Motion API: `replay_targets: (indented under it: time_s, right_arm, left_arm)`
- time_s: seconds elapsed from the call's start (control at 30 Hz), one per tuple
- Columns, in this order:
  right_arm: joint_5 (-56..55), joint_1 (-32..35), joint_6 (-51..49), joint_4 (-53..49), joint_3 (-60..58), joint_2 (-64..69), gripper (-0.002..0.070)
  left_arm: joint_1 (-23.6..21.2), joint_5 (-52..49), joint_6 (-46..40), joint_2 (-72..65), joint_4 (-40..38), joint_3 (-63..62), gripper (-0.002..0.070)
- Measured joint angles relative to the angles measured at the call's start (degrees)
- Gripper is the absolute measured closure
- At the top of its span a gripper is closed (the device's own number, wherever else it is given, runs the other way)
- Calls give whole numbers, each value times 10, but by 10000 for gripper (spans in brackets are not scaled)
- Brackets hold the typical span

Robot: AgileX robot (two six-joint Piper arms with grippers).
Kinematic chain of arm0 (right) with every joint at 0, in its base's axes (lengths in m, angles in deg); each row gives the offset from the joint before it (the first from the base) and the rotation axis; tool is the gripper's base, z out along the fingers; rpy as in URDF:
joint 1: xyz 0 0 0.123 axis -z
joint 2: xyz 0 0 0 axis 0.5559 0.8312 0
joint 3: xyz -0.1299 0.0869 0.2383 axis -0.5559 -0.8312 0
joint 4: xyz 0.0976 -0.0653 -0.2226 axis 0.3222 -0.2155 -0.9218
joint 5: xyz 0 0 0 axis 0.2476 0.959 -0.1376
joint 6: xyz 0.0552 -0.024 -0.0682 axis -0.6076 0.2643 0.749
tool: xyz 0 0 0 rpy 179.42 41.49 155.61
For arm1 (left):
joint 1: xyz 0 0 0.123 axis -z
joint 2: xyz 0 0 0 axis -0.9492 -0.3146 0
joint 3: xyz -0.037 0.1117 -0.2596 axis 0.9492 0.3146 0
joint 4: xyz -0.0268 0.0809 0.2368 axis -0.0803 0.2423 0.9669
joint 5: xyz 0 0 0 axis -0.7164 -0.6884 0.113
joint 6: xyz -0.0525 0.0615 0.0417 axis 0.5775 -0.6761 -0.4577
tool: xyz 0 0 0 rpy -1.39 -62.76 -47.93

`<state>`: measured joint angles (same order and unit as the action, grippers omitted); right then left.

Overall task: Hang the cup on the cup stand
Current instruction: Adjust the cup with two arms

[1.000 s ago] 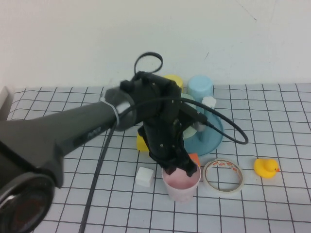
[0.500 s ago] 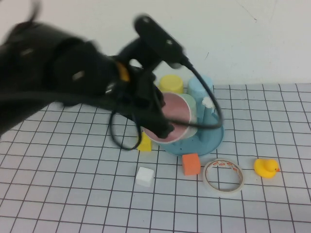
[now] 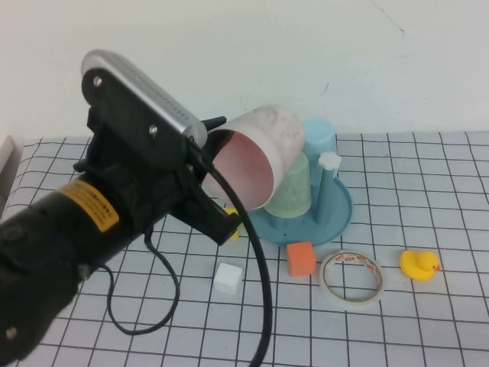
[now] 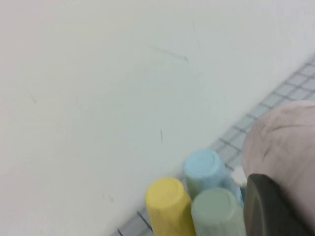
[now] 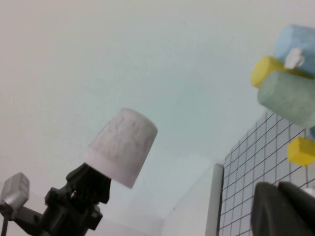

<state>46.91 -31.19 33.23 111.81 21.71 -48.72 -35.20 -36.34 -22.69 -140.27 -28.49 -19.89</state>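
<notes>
My left gripper (image 3: 206, 180) is shut on the rim of the pale pink cup (image 3: 256, 157) and holds it in the air, tipped on its side with the mouth facing the camera, above the near-left side of the cup stand (image 3: 336, 218). The stand's peg with the white flower cap (image 3: 329, 161) is bare. A mint-green cup (image 3: 294, 191) and a light blue cup (image 3: 318, 138) hang upside down on other pegs. The left wrist view shows the pink cup (image 4: 288, 147), one finger (image 4: 268, 209) and a yellow cup (image 4: 167, 209). My right gripper (image 5: 278, 189) is shut, high over the table, outside the high view.
On the gridded table in front of the stand lie an orange cube (image 3: 300, 258), a white cube (image 3: 228, 277), a tape ring (image 3: 351, 276) and a rubber duck (image 3: 419, 264). A yellow block (image 3: 231, 215) sits by the stand. A white box (image 3: 8, 157) stands at the left edge.
My left arm has lifted the pink cup off the table in front of the stand, swung it up and back, and tipped it onto its side.
</notes>
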Motion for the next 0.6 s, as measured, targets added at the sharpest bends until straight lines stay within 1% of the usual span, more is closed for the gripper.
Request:
replay_targets:
  time_s: [0.1, 0.23, 0.3, 0.37, 0.4, 0.47, 0.53, 0.6]
  right_arm:
    - [27, 0, 57, 48, 0, 43, 678]
    - [68, 0, 112, 53, 29, 141, 666]
    - [88, 0, 147, 53, 65, 194, 641]
    - [107, 0, 178, 54, 108, 252, 599]
    - [119, 0, 191, 54, 133, 286, 563]
    - [147, 0, 203, 55, 183, 358, 468]
    - [185, 0, 206, 57, 230, 434, 328]
    - [225, -1, 195, 58, 270, 505, 207]
  left_arm:
    - [0, 84, -15, 0, -17, 26, 669]
    - [0, 180, -27, 0, -51, 41, 669]
    - [0, 207, -29, 0, -57, 46, 670]
    - [-1, 218, -29, 0, -63, 48, 670]
    - [-1, 221, -29, 0, -64, 50, 670]
    - [-1, 223, -29, 0, -65, 50, 670]
    - [-1, 223, -30, 0, -65, 50, 670]
    - [-1, 223, -30, 0, -65, 50, 670]
